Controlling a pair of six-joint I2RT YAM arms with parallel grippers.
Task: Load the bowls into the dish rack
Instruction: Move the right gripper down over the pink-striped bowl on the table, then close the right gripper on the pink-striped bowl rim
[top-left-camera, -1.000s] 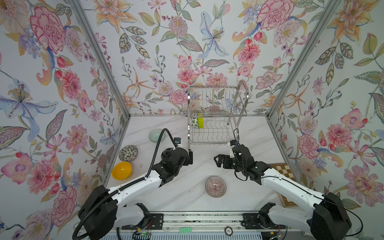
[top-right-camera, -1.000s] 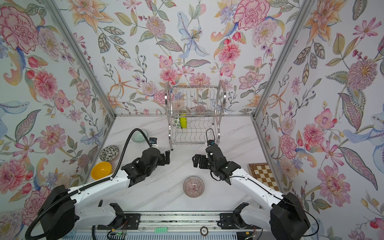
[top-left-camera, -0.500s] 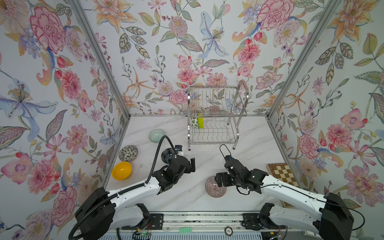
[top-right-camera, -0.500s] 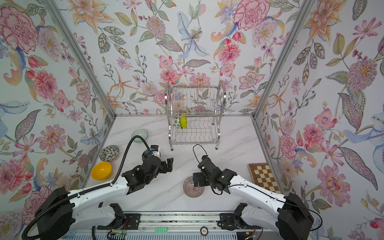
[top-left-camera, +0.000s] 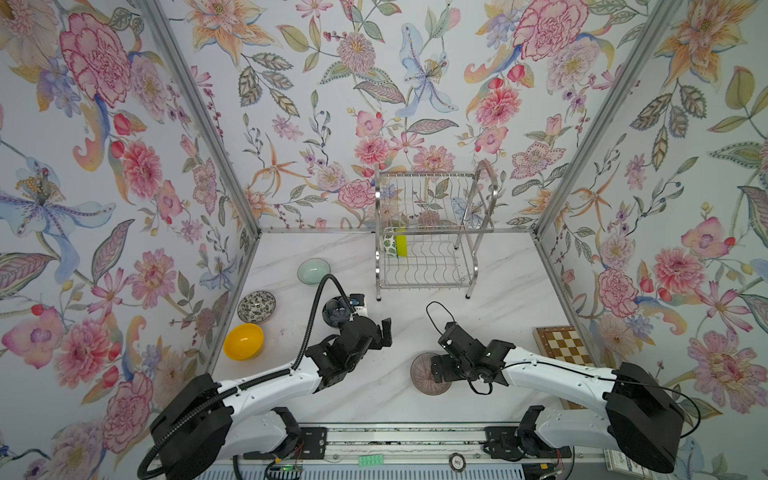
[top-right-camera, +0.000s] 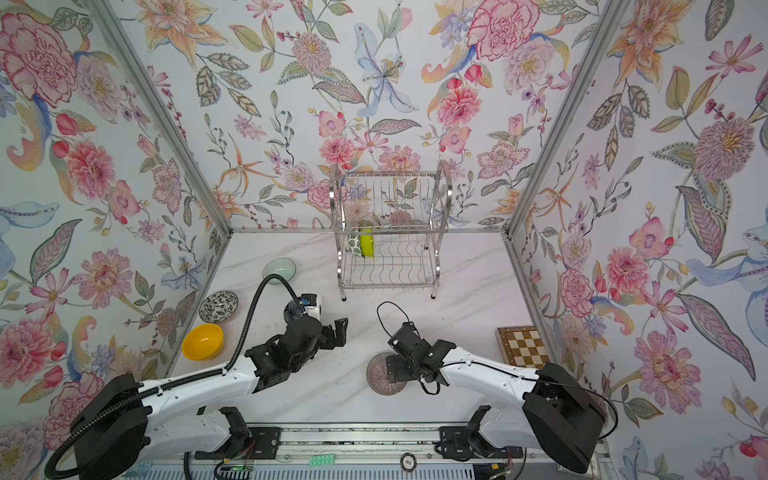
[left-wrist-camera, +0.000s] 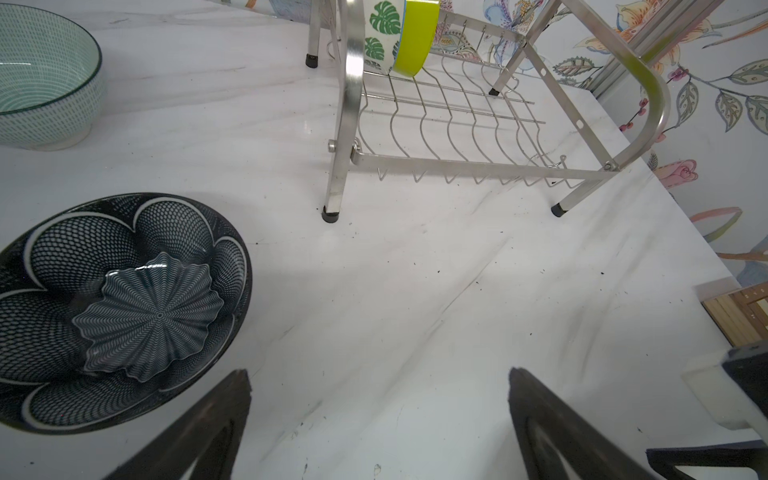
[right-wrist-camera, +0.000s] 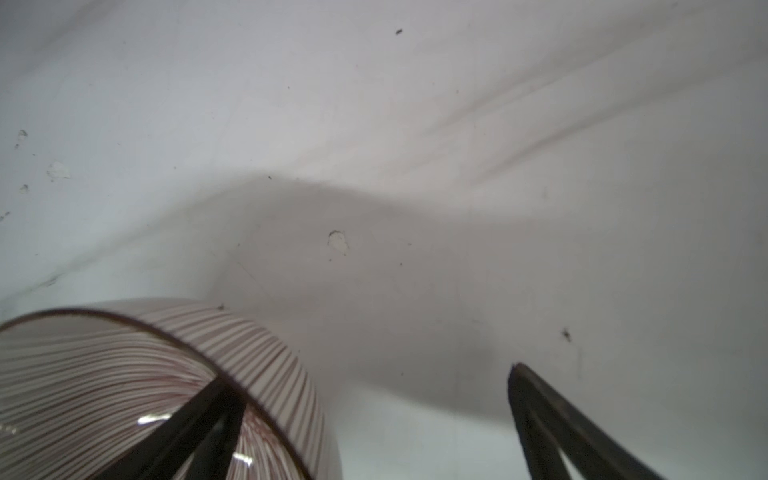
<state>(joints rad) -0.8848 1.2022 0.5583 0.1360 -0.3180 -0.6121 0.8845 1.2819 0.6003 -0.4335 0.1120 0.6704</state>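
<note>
right wrist view: wide-open right gripper (right-wrist-camera: 374, 376) has come down astride the rim of the pink radial-striped round bowl (right-wrist-camera: 270, 345); pickup looks imminent.

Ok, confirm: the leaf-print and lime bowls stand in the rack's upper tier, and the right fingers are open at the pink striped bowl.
Wrong tier: the left wrist view shows the leaf-print bowl and lime bowl standing in the dish rack's lower tier. The right fingers are indeed open at the pink striped bowl.
</note>
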